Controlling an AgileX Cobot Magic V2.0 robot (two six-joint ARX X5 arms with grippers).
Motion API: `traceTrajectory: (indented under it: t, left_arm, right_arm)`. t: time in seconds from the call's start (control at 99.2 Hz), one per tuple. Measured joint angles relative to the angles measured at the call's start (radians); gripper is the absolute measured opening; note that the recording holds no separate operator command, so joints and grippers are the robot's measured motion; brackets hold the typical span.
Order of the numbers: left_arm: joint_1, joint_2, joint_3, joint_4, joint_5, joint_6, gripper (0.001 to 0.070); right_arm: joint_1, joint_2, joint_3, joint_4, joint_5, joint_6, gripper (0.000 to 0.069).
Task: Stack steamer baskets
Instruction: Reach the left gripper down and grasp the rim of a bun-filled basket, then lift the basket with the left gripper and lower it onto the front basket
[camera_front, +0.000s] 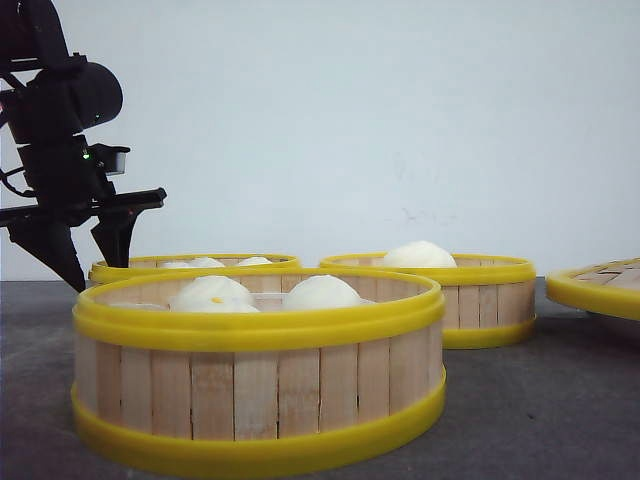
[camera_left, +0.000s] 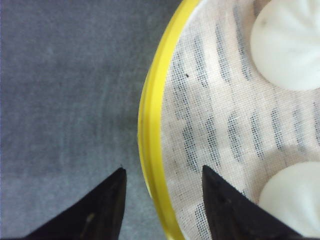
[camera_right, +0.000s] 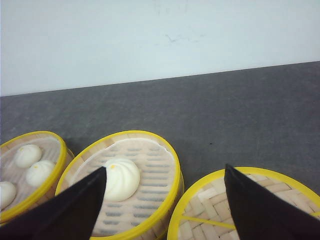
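Observation:
Three steamer baskets with slat walls and yellow rims hold white buns. The nearest basket fills the foreground, a second basket stands behind it on the left, and a third at the back right. My left gripper hangs open at the left edge of the back-left basket. Its two black fingers straddle that basket's yellow rim, one outside over the table and one inside over the cloth liner; left gripper. My right gripper is open and empty, above the one-bun basket and the lid.
A flat woven lid with a yellow rim lies at the far right, also seen as the lid under my right fingers. Buns sit on the liner near the left fingers. A white wall closes the back of the grey table.

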Motion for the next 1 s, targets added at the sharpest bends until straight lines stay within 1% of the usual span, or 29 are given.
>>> traceTrajectory:
  t: [0.081,0.161,0.232,0.353,0.434,0.484,0.676,0.797,0.897,0.998]
  left_arm:
    - [-0.001,0.0,0.0,0.002,-0.009,0.0,0.0252]
    - [-0.001,0.002,0.0,0.001,-0.016,0.0,0.018]
    - [-0.001,0.006,0.0,0.001,-0.015,-0.001,0.0137]
    - [-0.006,0.016,0.006,0.0,-0.019,-0.002,0.0107]
    - [-0.006,0.016,0.006,0.004,-0.026,-0.014,0.0058]
    - [-0.006,0.018,0.007,0.007,-0.026,-0.019,0.004]
    - [-0.005,0.024,0.034,0.001,-0.04,-0.019,0.0028]
    - [0.007,0.023,0.08,-0.005,-0.032,-0.019,0.0026]
    - [0.027,0.012,0.113,-0.033,0.005,-0.019,0.0026]
    - [0.053,-0.044,0.124,-0.048,0.044,-0.018,0.0026]
  right_arm:
    - [0.0,0.0,0.0,0.0,0.0,0.0,0.0466]
    - [0.0,0.0,0.0,0.0,0.0,0.0,0.0466]
    - [0.0,0.0,0.0,0.0,0.0,0.0,0.0466]
    - [0.0,0.0,0.0,0.0,0.0,0.0,0.0466]
    - [0.0,0.0,0.0,0.0,0.0,0.0,0.0466]
    - [0.0,0.0,0.0,0.0,0.0,0.0,0.0466]
    - [0.0,0.0,0.0,-0.016,0.0,0.0,0.0466]
    - [0.0,0.002,0.0,-0.027,0.001,-0.009,0.0466]
    - [0.0,0.001,0.0,-0.026,0.001,-0.011,0.0466]
    - [0.0,0.002,0.0,-0.026,0.001,-0.012,0.0466]
